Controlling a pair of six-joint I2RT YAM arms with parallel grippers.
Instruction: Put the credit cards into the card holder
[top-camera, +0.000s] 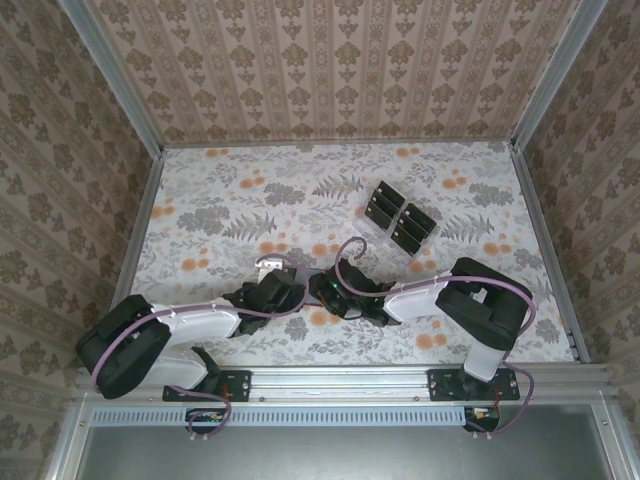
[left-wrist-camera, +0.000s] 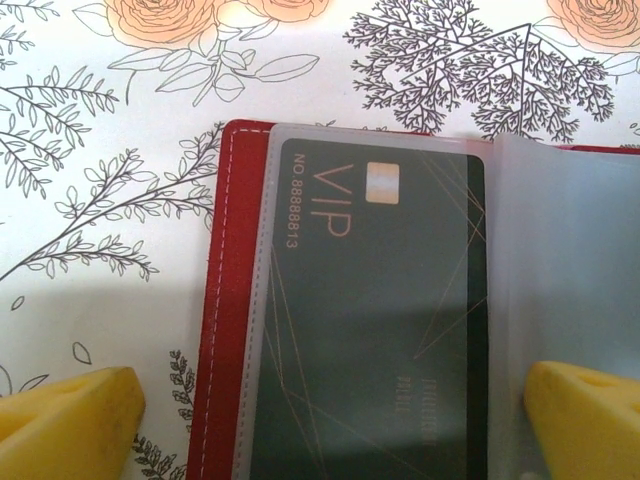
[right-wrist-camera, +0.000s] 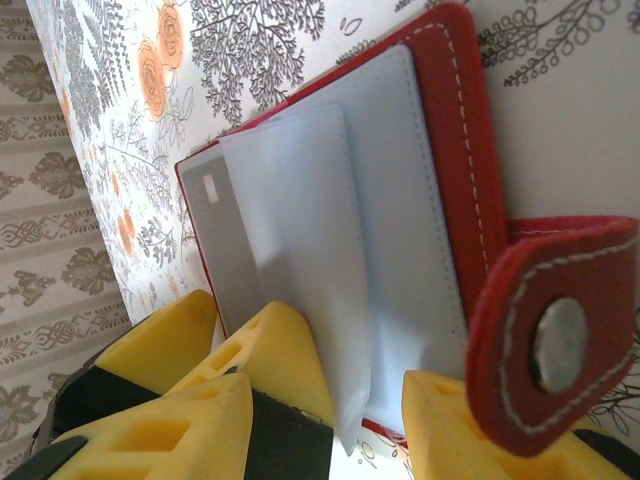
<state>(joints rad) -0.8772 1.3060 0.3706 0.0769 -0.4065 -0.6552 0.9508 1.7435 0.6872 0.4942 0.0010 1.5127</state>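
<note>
The red card holder (left-wrist-camera: 228, 300) lies open on the flowered table. One dark credit card (left-wrist-camera: 380, 250) marked VIP sits inside its left clear sleeve. My left gripper (left-wrist-camera: 328, 425) hangs just above it, open wide, its yellow fingers (left-wrist-camera: 70, 420) straddling the sleeve and card. In the right wrist view the card holder (right-wrist-camera: 455, 130) shows its snap tab (right-wrist-camera: 555, 340). My right gripper (right-wrist-camera: 365, 395) is open at the holder's edge, with a loose clear sleeve leaf (right-wrist-camera: 300, 250) between its fingers, resting against one finger (right-wrist-camera: 285, 350). Both grippers (top-camera: 300, 290) meet at mid-table. Several more credit cards (top-camera: 385, 203) lie farther back.
A clear plastic tray (top-camera: 372, 228) holds the spare cards at the back right of the table. Patterned walls (top-camera: 330, 70) close in the table on three sides. The arms' bases stand on the metal rail (top-camera: 340, 385) at the near edge.
</note>
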